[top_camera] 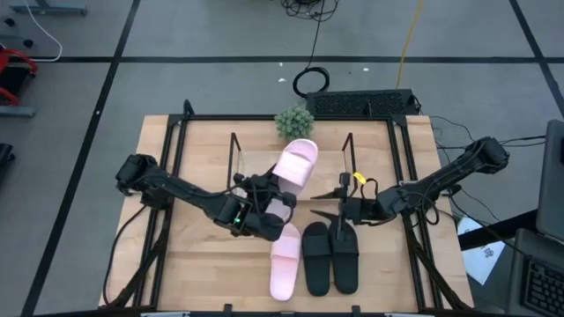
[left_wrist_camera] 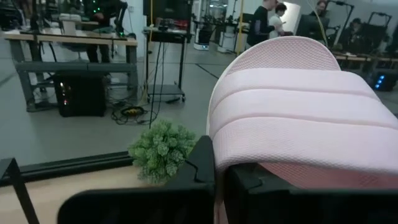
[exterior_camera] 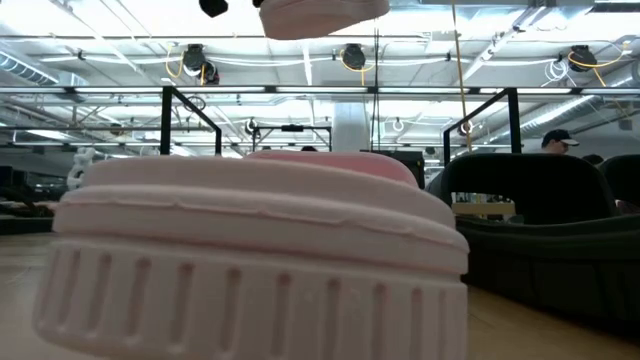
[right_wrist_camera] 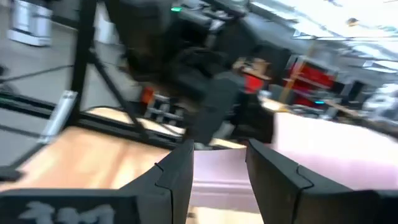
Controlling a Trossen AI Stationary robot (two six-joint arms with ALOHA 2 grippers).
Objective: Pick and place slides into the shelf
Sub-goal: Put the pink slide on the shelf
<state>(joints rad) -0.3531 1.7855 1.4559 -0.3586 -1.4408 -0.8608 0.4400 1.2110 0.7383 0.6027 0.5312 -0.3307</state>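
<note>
My left gripper [top_camera: 271, 204] [left_wrist_camera: 221, 167] is shut on one light pink slide [top_camera: 296, 164] [left_wrist_camera: 298, 112] and holds it in the air over the shelf [top_camera: 256, 163], between the black rod frames; this slide also shows at the top of the low view [exterior_camera: 320, 15]. The other pink slide [top_camera: 285, 260] [exterior_camera: 250, 260] lies flat on the table near the front edge. Beside it on the right lies the black pair [top_camera: 330, 257] [exterior_camera: 540, 240]. My right gripper [top_camera: 330, 205] [right_wrist_camera: 219, 163] is open and empty, hovering just beyond the black slides' far ends. My left gripper pinches the pink slide near its middle, by the side edge [left_wrist_camera: 219, 146] just behind the wide strap. One finger [left_wrist_camera: 202, 163] is outside the slide and the other [left_wrist_camera: 249, 180] is on the footbed side. The slide is lifted clear, pointing away from the fingers toward the far edge.
A small green plant [top_camera: 295, 121] [left_wrist_camera: 163, 149] stands at the table's far edge, just past the shelf. A black computer case stands behind it to the right. Black frame rails run along both table sides. People stand far off in the room.
</note>
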